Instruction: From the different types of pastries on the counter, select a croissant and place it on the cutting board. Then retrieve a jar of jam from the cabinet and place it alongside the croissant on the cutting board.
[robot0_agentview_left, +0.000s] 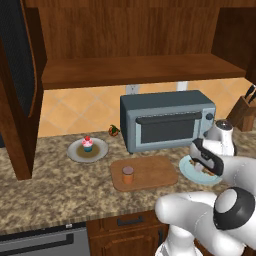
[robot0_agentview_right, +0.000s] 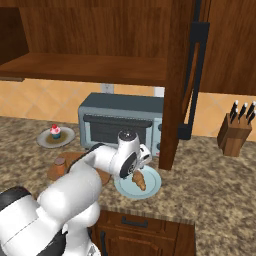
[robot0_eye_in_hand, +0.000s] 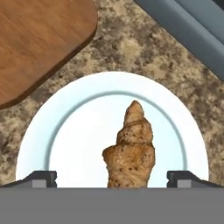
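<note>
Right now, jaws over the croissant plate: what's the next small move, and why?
Probably lower straight down and close. The gripper is open, its fingertips straddling the croissant, which lies on the pale blue plate, not on the cutting board. The jar stands there already.

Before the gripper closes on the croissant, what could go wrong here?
1. The open gripper straddles the croissant's wide end; the tapered pastry could slip or get crushed.
2. The plate might slide on the counter.
3. The jar already stands on the cutting board; placing nearby may knock it.
</note>
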